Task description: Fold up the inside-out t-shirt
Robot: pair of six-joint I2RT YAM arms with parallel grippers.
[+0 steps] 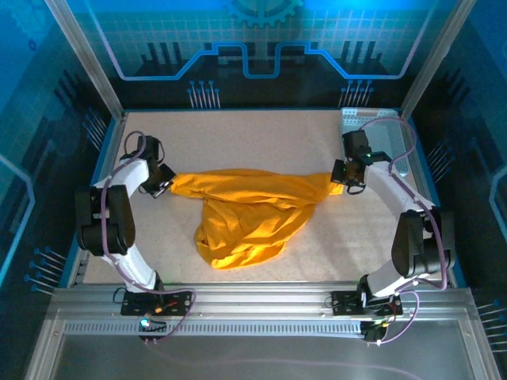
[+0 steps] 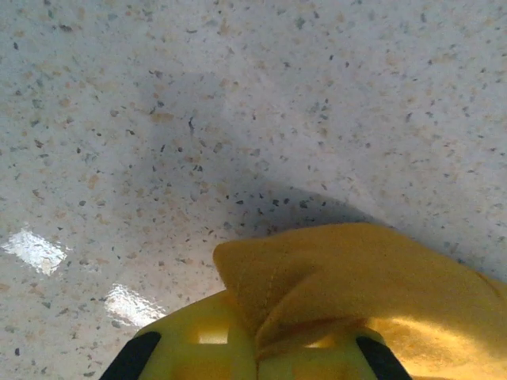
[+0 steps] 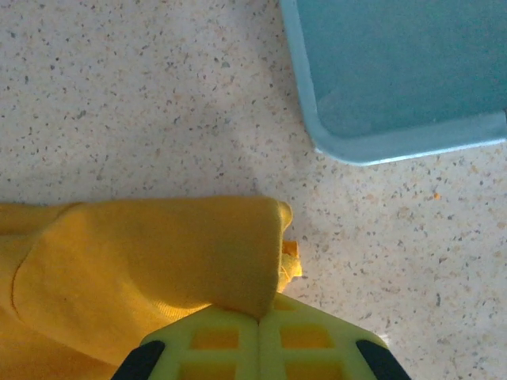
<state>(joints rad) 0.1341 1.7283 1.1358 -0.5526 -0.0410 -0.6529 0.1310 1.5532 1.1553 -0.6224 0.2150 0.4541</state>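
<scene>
The orange-yellow t-shirt [image 1: 242, 210] hangs stretched between both grippers above the speckled table, its middle sagging in a bunched heap onto the table toward the front. My left gripper [image 1: 162, 188] is shut on the shirt's left end; in the left wrist view a folded, stitched edge of the t-shirt [image 2: 333, 277] comes out from between the closed yellow fingers [image 2: 198, 348]. My right gripper [image 1: 342, 178] is shut on the right end; in the right wrist view the t-shirt [image 3: 158, 253] drapes left from the closed fingers [image 3: 317, 340], with a small cloth tip beside them.
A pale perforated basket [image 1: 372, 127] stands at the back right corner, its blue-tinted corner [image 3: 396, 79] close beyond the right gripper. Raised blue edges border the table [image 1: 238, 134] at left and right.
</scene>
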